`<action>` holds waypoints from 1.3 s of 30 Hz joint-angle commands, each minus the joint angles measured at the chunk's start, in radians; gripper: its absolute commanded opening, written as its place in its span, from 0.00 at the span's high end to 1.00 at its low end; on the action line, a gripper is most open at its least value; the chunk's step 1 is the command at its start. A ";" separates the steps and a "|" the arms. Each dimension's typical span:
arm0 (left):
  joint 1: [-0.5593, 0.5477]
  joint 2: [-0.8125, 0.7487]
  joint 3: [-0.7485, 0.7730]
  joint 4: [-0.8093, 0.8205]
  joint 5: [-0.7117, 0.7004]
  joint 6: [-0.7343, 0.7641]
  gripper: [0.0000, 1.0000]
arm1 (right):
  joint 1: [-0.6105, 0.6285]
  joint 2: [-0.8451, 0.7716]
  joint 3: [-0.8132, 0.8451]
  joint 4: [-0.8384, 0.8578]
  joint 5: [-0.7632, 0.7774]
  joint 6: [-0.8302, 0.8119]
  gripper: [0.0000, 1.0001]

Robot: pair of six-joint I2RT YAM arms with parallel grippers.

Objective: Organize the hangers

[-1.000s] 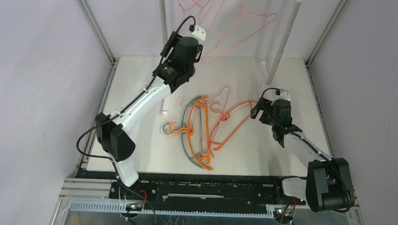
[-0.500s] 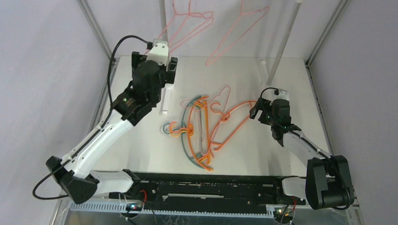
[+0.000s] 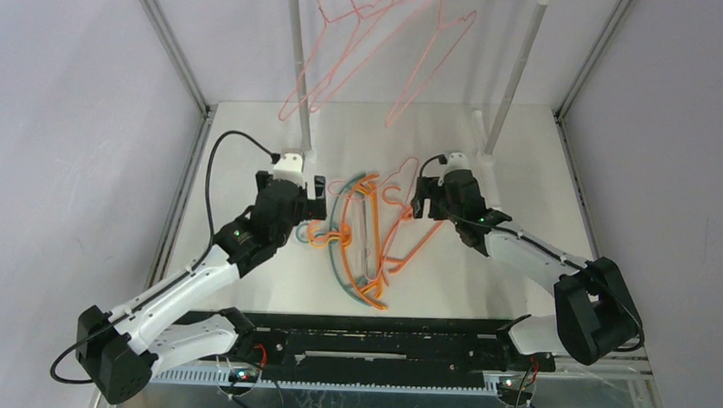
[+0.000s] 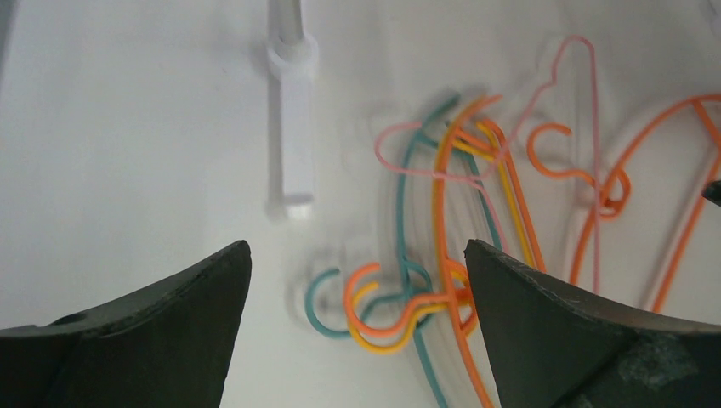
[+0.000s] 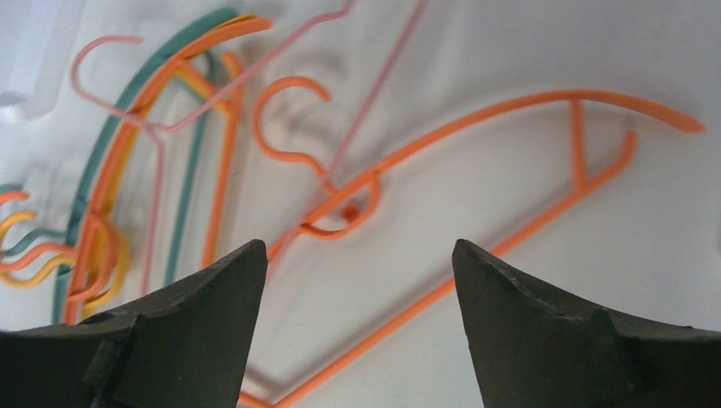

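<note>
The left claw (image 3: pixel 314 202) hovers well above the table at the left edge of the heap of hangers (image 3: pixel 370 245) on the surface (image 3: pixel 539 201). Its fingers (image 4: pixel 170 340) are spread wide with nothing between them. From overhead the fingertips are hard to pick out against the black wrist body; only the wrist camera shows the gap plainly. Just beyond the claw lies the white rack foot (image 4: pixel 298 127), whose pole (image 3: pixel 298 84) runs up out of the overhead frame. Pink wire hangers (image 3: pixel 345 58) dangle tilted between the poles, with their hooks and whatever carries them cut off at the top edge.

In the heap, the teal hanger (image 4: pixel 400 195) lies alongside an orange hanger (image 4: pixel 439 195). A yellow hanger (image 4: pixel 508 191) nested with them is plain from both wrist cameras but barely separable from above. Their hooks bunch together at the heap's near left, blurred in the left wrist view. A loose pink hanger (image 4: pixel 593 127) lies across this group.

The right claw (image 3: pixel 421 204) hangs over the heap's right side, its fingers (image 5: pixel 561 357) likewise parted and empty. Its camera shows a second orange hanger (image 5: pixel 510 106), thick and with a cross strut, its hook curled at the frame's centre where the pink wire crosses it. The lower bar of this hanger disappears behind the claw's fingers. The right pole (image 3: pixel 517 73) stands beyond.
</note>
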 commanded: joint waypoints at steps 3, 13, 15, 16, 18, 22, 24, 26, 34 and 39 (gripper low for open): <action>-0.037 -0.080 -0.138 0.079 0.064 -0.200 0.01 | 0.158 0.024 0.102 -0.035 0.028 -0.031 0.13; -0.079 -0.096 -0.214 0.065 0.045 -0.232 0.02 | 0.358 0.244 0.238 -0.044 -0.028 0.002 0.19; -0.082 -0.099 -0.220 0.067 0.048 -0.232 0.02 | 0.367 0.301 0.266 -0.038 -0.044 0.011 0.22; -0.084 -0.102 -0.224 0.068 0.050 -0.233 0.03 | 0.370 0.327 0.277 -0.034 -0.052 0.015 0.23; -0.087 -0.111 -0.238 0.076 0.056 -0.236 0.03 | 0.376 0.374 0.291 -0.023 -0.059 0.025 0.24; -0.089 -0.126 -0.267 0.091 0.071 -0.242 0.03 | 0.376 0.431 0.300 -0.017 -0.065 0.044 0.30; -0.089 -0.132 -0.280 0.098 0.076 -0.238 0.03 | 0.376 0.451 0.301 -0.014 -0.067 0.051 0.31; -0.089 -0.137 -0.290 0.106 0.079 -0.233 0.03 | 0.376 0.468 0.300 -0.007 -0.077 0.055 0.36; -0.089 -0.137 -0.294 0.108 0.078 -0.220 0.03 | 0.388 0.426 0.300 -0.073 -0.005 0.053 1.00; -0.089 -0.137 -0.297 0.107 0.074 -0.222 0.03 | 0.410 0.308 0.295 -0.169 0.064 0.050 1.00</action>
